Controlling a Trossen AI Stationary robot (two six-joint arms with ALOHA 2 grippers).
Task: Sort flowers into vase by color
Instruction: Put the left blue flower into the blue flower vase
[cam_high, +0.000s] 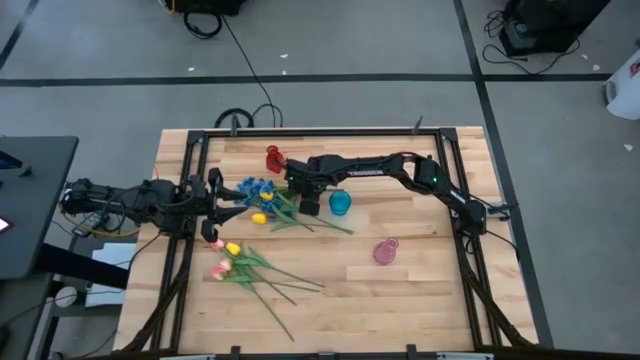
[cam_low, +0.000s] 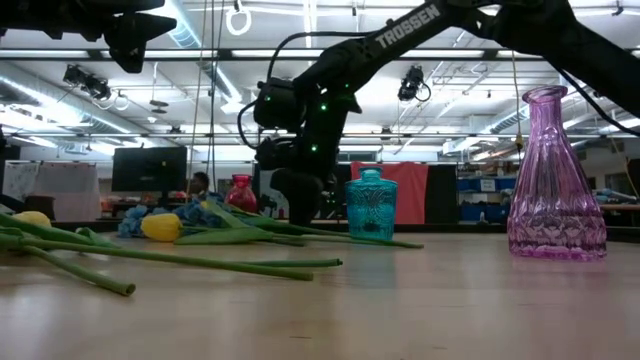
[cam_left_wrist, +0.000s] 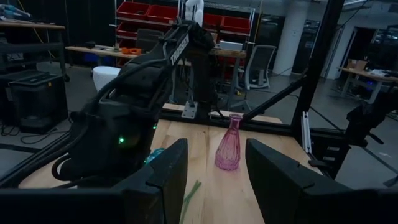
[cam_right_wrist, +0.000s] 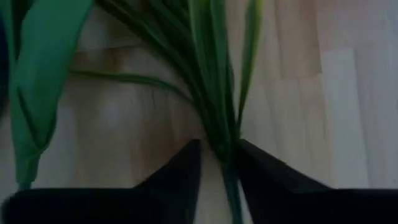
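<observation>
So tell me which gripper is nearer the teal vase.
Right. The right gripper is down at the green stems just beside the teal vase; the left gripper hangs farther off, across the flower pile.

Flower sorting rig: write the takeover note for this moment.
Right gripper: down on the table beside the teal vase, fingers closing around a green stem, not lifted.
Left gripper: open, empty, waiting at the table's left.
Flowers: blue and yellow pile, pink and yellow pile, all on the table.
Red vase, teal vase, pink vase look empty.
Left: all sorting.
</observation>
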